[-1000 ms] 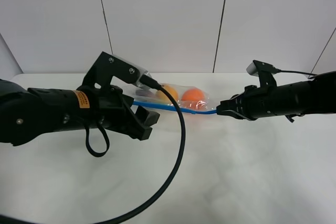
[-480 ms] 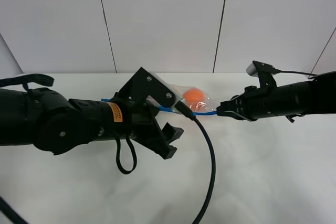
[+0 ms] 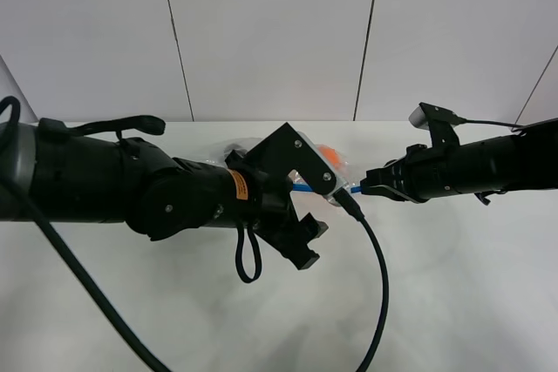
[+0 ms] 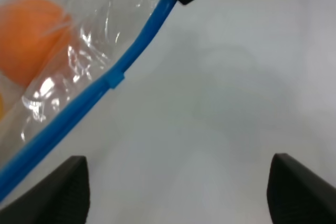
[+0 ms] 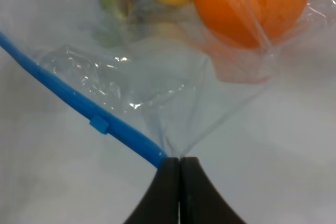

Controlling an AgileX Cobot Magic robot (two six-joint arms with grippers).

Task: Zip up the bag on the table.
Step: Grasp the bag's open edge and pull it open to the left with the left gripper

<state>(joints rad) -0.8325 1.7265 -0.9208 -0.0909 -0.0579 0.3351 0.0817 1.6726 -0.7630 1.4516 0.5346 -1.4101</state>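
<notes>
Right gripper clamps the bag at its zipper strip end; left gripper spread, empty, beside the strip; seal yet to be made.

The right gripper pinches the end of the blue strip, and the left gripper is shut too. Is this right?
No: the left gripper is open, as the left wrist view shows. The right gripper does pinch the end of the blue strip.

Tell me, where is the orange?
In the high view the orange sits inside the bag, toward the far edge of the table, close to the corner the right gripper pinches.
</notes>
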